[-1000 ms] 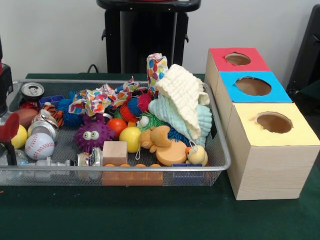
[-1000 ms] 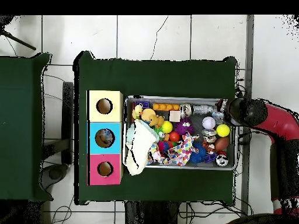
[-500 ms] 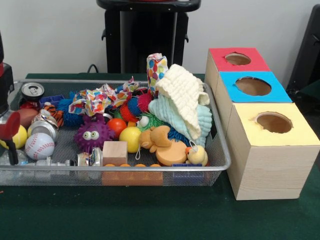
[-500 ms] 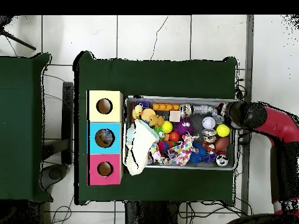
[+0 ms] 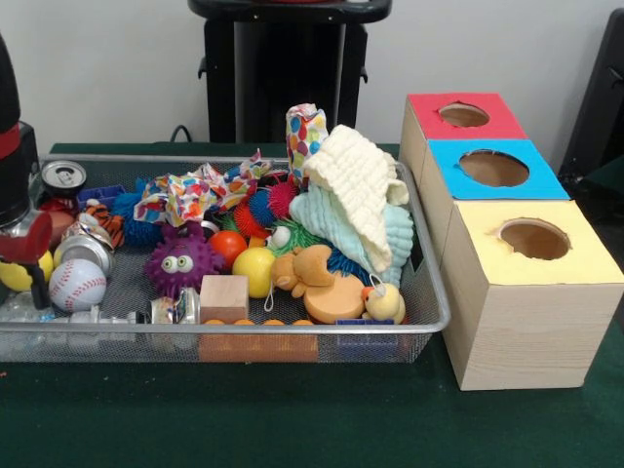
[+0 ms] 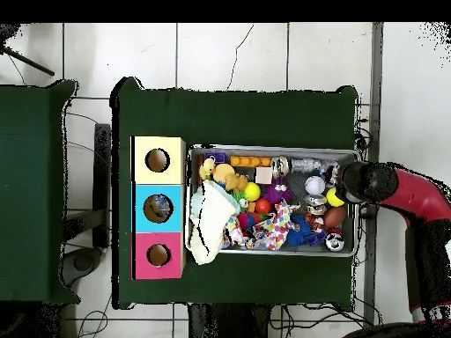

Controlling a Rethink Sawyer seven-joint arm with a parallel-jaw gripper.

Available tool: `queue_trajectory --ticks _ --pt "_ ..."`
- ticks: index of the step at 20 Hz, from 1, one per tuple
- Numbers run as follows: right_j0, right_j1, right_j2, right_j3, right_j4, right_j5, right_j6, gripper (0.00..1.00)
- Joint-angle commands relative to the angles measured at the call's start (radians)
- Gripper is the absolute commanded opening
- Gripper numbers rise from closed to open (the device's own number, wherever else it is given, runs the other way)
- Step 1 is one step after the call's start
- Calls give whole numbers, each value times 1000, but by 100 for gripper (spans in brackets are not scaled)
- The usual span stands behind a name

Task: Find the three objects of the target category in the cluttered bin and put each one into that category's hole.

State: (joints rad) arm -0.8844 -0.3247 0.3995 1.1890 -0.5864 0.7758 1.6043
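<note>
A: Where's the pincer (image 5: 27, 261)?
B: At the wire mesh bin's (image 5: 434, 292) end farthest from the boxes, down over a yellow ball (image 5: 18, 277); whether it pinches the ball I cannot tell.
A: And the holes?
B: The three wooden boxes (image 5: 531, 292) stand beyond the bin's opposite end, across the green-clothed table (image 5: 292, 419).

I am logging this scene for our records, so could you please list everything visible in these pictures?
bin: one, wire mesh, on the green table
boxes: three, red, blue and yellow tops, each with a hole, beside the bin
baseball: one, white, bin's left end
spiky toy: one, purple, with eyes, bin's middle
wooden block: one, front of bin
cloths: cream on pale blue, bin's right end
cans: three, one back left corner, one by the baseball, one crushed at the front
gripper: one, red and black, over the bin's left end
</note>
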Motion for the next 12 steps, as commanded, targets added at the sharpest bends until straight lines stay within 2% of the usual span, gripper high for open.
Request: queue_trajectory --ticks 1,7,12 --pt "4 14 -24 113 -6 -32 -7 100" --pt "5 -2 -26 100 -6 -20 -16 100" --pt "9 7 9 46 8 32 -80 100"
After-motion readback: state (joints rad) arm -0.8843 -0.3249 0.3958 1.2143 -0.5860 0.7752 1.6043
